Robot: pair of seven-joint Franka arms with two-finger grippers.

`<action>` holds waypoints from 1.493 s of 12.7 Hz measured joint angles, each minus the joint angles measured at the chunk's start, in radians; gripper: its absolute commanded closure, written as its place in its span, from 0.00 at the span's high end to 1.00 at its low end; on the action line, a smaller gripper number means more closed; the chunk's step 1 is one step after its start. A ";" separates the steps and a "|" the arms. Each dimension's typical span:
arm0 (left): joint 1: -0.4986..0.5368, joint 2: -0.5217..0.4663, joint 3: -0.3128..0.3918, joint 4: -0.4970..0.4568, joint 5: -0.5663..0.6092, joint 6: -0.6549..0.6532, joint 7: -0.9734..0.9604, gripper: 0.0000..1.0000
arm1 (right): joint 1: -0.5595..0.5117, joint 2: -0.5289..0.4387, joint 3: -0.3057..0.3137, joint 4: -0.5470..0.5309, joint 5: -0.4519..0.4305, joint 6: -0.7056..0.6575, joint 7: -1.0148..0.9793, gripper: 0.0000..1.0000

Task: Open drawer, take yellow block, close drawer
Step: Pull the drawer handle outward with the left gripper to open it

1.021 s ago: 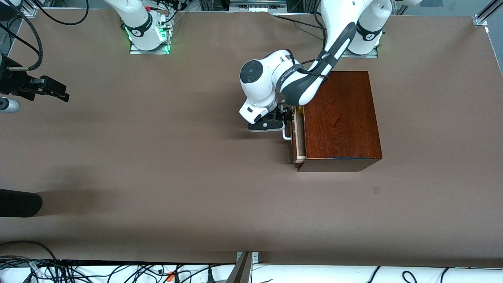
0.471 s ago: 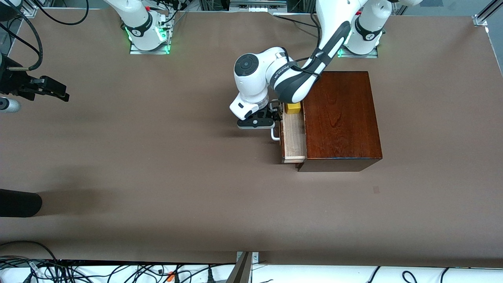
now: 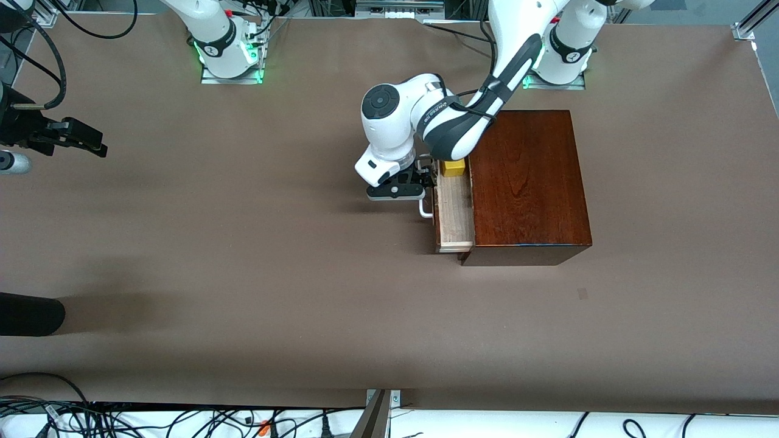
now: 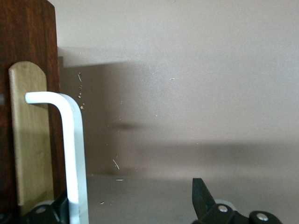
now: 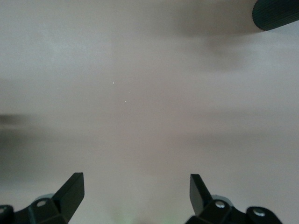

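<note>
The dark mahogany box (image 3: 526, 182) stands toward the left arm's end of the table. Its drawer (image 3: 455, 213) is pulled partly out and shows its pale-wood tray. The yellow block (image 3: 453, 167) sits in the tray, at the end farther from the front camera. My left gripper (image 3: 428, 176) is low in front of the drawer, at the white handle (image 3: 425, 210). In the left wrist view my left gripper (image 4: 128, 193) is open, with the handle bar (image 4: 74, 154) between its fingers, close against one of them. My right gripper (image 3: 85, 143) waits open and empty near the right arm's end of the table; it also shows in the right wrist view (image 5: 135, 196).
A black cylindrical object (image 3: 30, 313) juts in at the right arm's end of the table and also shows in the right wrist view (image 5: 275, 14). Cables (image 3: 182, 420) lie along the edge nearest the front camera. Bare brown tabletop (image 3: 274, 255) stretches in front of the drawer.
The left gripper has moved away from the box with the handle, and the drawer has slid out, uncovering the yellow block. In the last half second almost nothing moved. The right arm stayed still.
</note>
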 measured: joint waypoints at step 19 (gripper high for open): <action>-0.042 0.071 -0.001 0.207 -0.064 -0.084 0.013 1.00 | 0.000 0.000 0.001 0.000 0.000 0.000 0.000 1.00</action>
